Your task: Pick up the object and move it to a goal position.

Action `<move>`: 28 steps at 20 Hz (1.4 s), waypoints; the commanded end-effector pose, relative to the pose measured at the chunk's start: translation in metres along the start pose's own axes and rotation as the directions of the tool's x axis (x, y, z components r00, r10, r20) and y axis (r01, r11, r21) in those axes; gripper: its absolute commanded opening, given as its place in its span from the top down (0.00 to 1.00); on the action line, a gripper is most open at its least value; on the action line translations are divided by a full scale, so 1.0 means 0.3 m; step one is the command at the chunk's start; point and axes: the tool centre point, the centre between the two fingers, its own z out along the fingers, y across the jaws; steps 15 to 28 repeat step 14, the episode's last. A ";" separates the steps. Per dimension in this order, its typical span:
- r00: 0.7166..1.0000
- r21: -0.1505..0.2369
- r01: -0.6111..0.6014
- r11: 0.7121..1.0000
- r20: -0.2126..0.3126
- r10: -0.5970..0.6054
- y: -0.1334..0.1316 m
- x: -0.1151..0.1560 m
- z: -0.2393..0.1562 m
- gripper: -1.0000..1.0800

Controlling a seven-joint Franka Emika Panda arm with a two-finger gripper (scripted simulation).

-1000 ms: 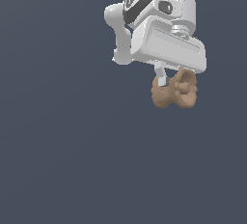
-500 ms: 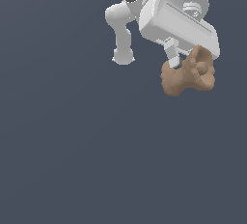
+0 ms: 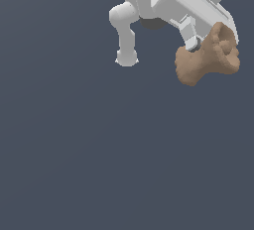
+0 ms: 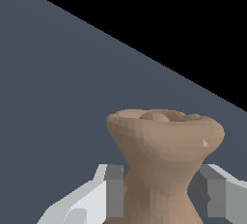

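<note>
The object (image 3: 206, 55) is a tan-brown lumpy piece with knobby lobes, held in the air at the exterior view's upper right. My white gripper (image 3: 198, 43) is shut on it, tilted, with one grey finger (image 3: 190, 33) showing against its upper side. In the wrist view the object (image 4: 161, 155) flares out wide beyond the fingers and narrows to a waist where the two grey pads (image 4: 114, 191) press it from both sides. My gripper (image 4: 161, 194) grips it at that waist.
A plain dark grey-blue floor (image 3: 99, 149) fills the exterior view. The white arm links (image 3: 126, 30) hang at the upper middle. In the wrist view the floor (image 4: 62, 97) ends at a straight edge with black beyond it.
The gripper has risen and moved toward the exterior view's right with the object in it, tilting more. The object appears larger and closer to the camera.
</note>
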 end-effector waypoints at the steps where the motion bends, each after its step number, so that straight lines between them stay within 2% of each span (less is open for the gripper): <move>1: 1.000 -0.009 -0.001 1.000 -0.013 0.000 0.003 0.018 -0.013 1.00; 10: 0.999 -0.027 -0.001 1.000 -0.038 0.000 0.006 0.054 -0.042 1.00; 28: 0.999 -0.028 -0.001 1.000 -0.040 0.000 0.006 0.057 -0.044 1.00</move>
